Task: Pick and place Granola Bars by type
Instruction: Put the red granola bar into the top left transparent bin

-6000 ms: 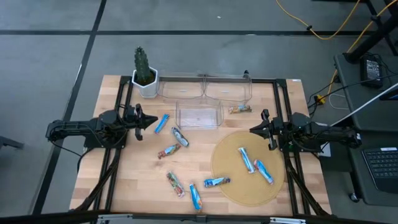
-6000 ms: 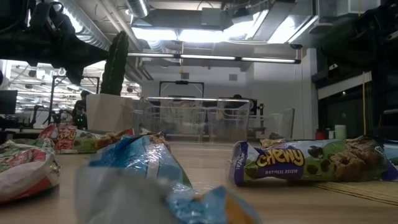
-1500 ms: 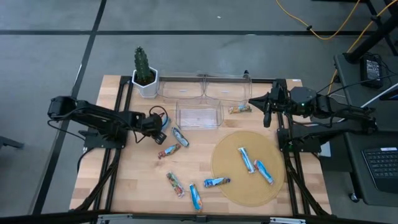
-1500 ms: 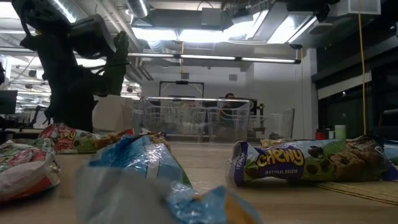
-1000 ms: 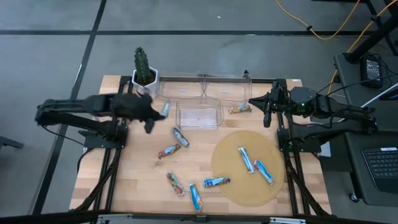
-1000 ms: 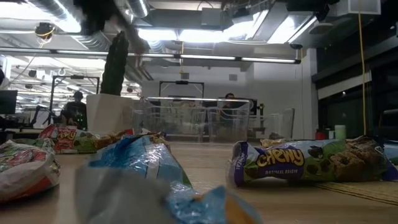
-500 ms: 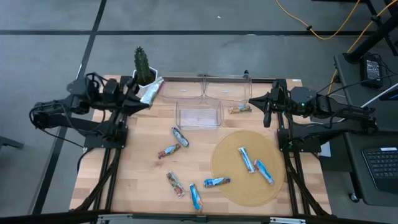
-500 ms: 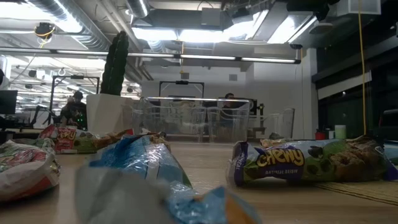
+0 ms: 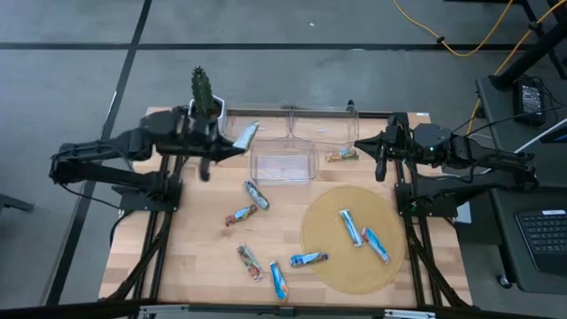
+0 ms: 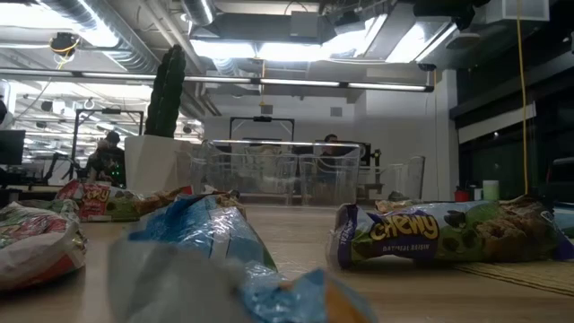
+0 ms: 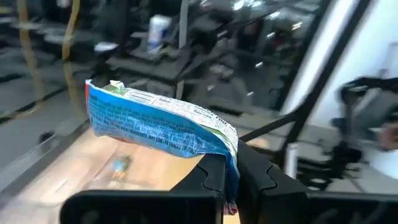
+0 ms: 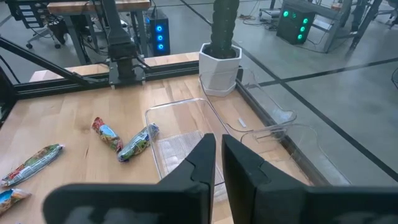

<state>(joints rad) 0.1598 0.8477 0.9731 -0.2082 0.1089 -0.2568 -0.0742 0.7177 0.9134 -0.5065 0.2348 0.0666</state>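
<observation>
One blue bar (image 9: 244, 136) is pinched aloft at eleven o'clock; eight other wrapped bars (image 9: 246, 213) lie flat, scattered across the middle and front, with one at the back right by the bins.

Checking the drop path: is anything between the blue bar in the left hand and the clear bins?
Nothing visible. The left hand is shut on the blue bar, raised at the left back bin. The cactus pot stands off to the side.

Wooden surface (image 9: 204, 257) bearing: potted cactus (image 9: 205, 105) far left, clear bins (image 9: 283, 163) far centre, round mat (image 9: 332, 248) near right, scattered granola bars (image 9: 251, 262).
</observation>
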